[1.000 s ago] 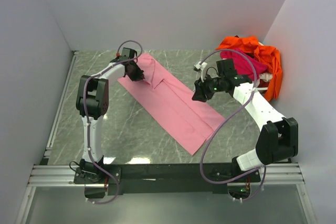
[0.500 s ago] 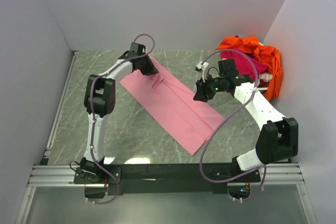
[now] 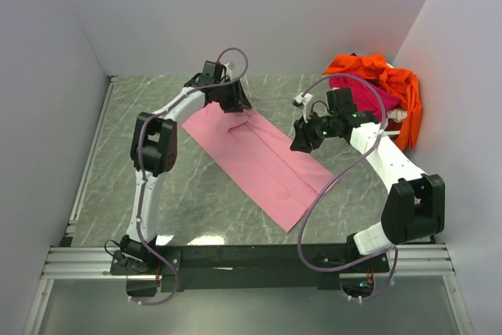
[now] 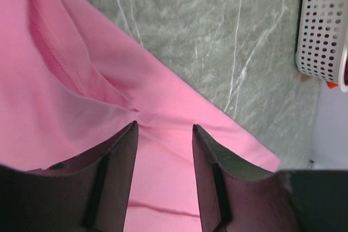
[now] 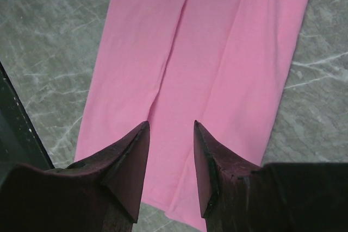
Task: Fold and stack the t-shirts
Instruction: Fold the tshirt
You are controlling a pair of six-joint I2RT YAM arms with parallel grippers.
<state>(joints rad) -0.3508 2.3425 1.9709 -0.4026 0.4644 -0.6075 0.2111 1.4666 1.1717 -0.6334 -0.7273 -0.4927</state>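
Observation:
The light pink t-shirt [image 3: 263, 164] lies on the table as a long strip, folded lengthwise, running diagonally from far left to near right. My left gripper [image 3: 238, 104] hovers over its far end, open, with only pink cloth [image 4: 81, 107] beneath the fingers [image 4: 165, 126]. My right gripper [image 3: 299, 144] hangs open just right of the strip's middle, looking down on the pink cloth [image 5: 217, 52] with nothing between its fingers [image 5: 171, 123]. The magenta t-shirt [image 3: 362, 96] and the orange t-shirt [image 3: 398, 84] are heaped at the far right.
A white perforated basket [image 4: 323, 25] stands under the heap at the far right by the wall. Grey walls close in the table on the left, back and right. A metal rail [image 3: 251, 260] carries the arm bases along the near edge.
My left gripper has travelled right along the shirt's far end and opened, letting go of the cloth; the raised flap still lies rucked up in a fold. The right arm has stayed put.

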